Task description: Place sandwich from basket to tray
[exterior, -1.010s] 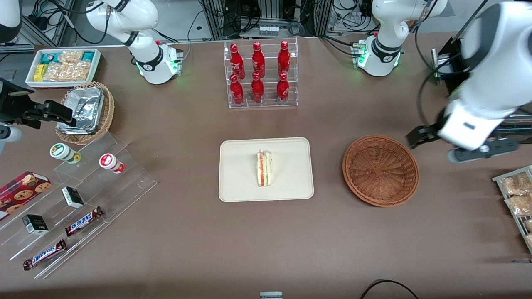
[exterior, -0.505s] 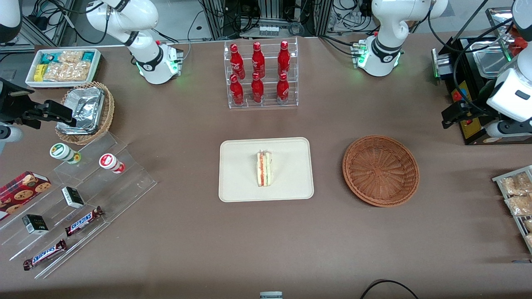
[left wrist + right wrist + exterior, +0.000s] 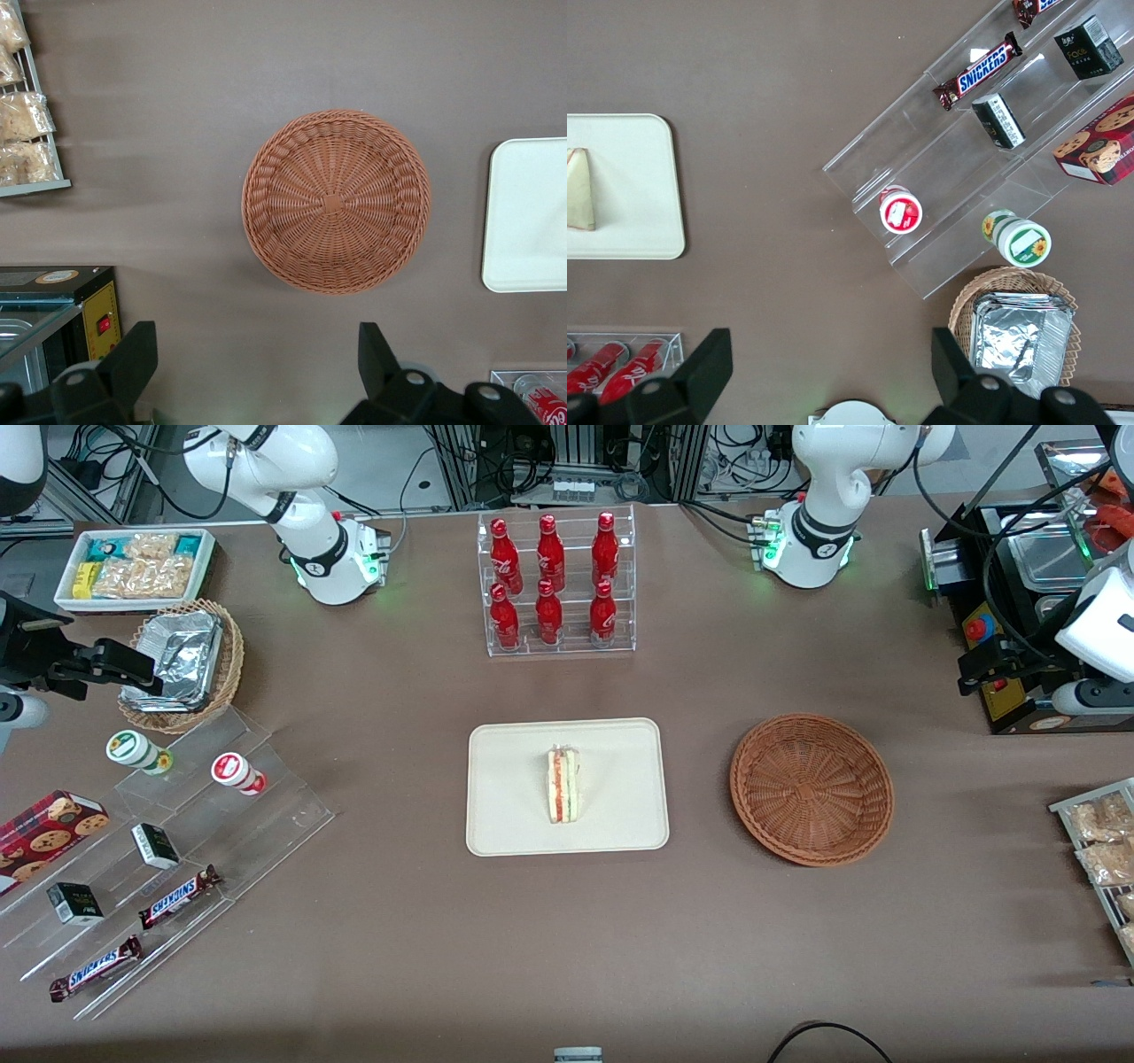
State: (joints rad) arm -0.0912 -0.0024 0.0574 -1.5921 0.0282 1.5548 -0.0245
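Sandwich (image 3: 563, 784) sits mid-tray (image 3: 620, 833), basket (image 3: 811, 788) empty, so job looks done w/ claw (image 3: 257, 363) wide, holding nothing, high over the worktop near the basket — just park it, don't dip back.

A robot lab: cable-strewn equipment racks (image 3: 576, 460) edge a brown table (image 3: 567, 939) of staged snacks.

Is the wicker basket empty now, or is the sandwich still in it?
Empty: the basket shows only bare weave. The sandwich lies on the tray. The open gripper hangs above the table beside the basket.
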